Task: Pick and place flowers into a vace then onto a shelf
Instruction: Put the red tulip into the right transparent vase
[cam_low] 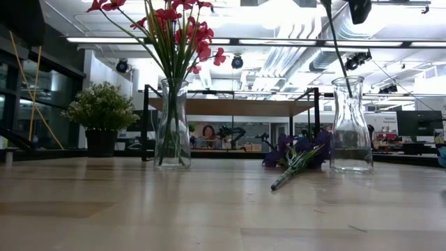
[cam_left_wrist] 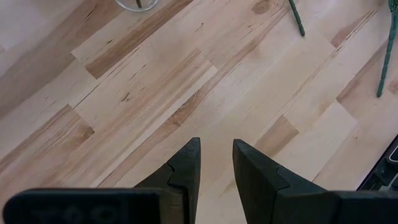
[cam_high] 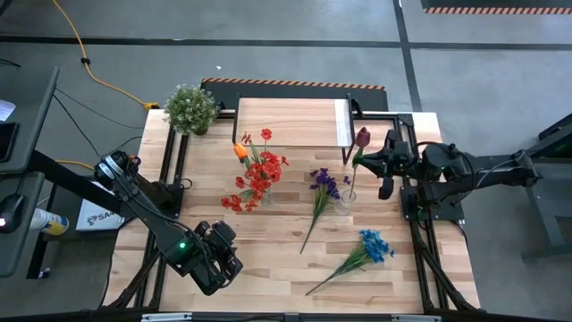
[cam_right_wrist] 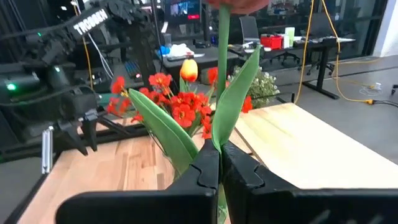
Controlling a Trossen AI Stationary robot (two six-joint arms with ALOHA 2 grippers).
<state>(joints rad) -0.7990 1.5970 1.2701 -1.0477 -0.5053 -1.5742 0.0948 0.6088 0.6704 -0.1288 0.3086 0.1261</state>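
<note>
Right gripper (cam_right_wrist: 219, 167) pinches the dark red tulip (cam_high: 362, 137) by its stem, centre right of the high view, above the empty vase (cam_low: 350, 125). Left gripper (cam_left_wrist: 216, 163) – fingers slightly spread – hovers lower left over the surface (cam_high: 268, 259). Red flowers (cam_high: 259, 174) fill another vase; purple bunch (cam_high: 323, 183) and blue bunch (cam_high: 375, 244) lie flat.

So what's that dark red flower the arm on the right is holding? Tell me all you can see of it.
It is a dark red tulip on a long green stem with two broad green leaves; it looks artificial. The right gripper is shut on the stem just below the leaves and holds it upright. The stem hangs down into the empty clear glass vase near the table's right side, in front of the shelf.
</note>
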